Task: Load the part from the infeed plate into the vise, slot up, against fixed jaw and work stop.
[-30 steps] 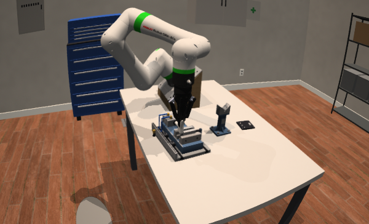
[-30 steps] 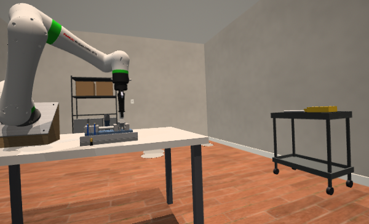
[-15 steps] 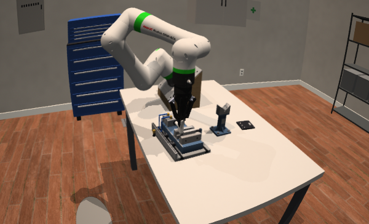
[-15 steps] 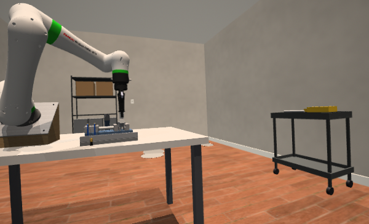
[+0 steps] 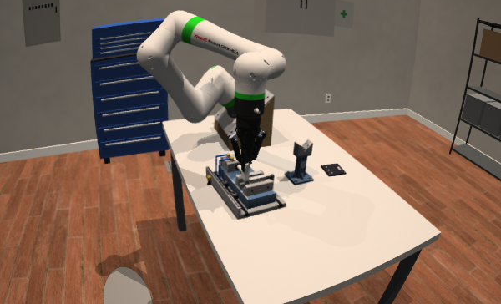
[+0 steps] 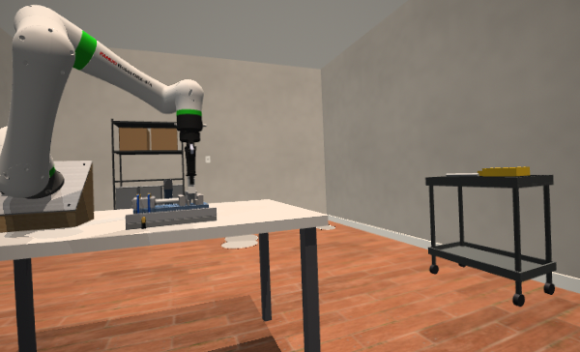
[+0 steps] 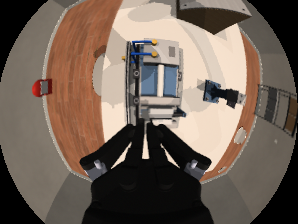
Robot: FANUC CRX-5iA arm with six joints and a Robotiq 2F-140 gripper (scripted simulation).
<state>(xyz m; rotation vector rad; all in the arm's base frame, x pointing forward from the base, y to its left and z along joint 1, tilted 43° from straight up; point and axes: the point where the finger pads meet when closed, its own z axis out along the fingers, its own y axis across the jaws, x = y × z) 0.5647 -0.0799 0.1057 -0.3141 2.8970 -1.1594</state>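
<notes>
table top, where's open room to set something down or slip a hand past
Widest bare patch: the near half of the table, in front of the vise. Crowded: the row of vise, V-block and infeed plate, with the shut gripper above the vise.

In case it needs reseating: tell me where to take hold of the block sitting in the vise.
Come from straight above. The part appears to lie low in the vise with a jaw along each long side, so only its top is free. Open the shut gripper and pinch across the short width near mid-length. The side gaps are too small to judge here.
</notes>
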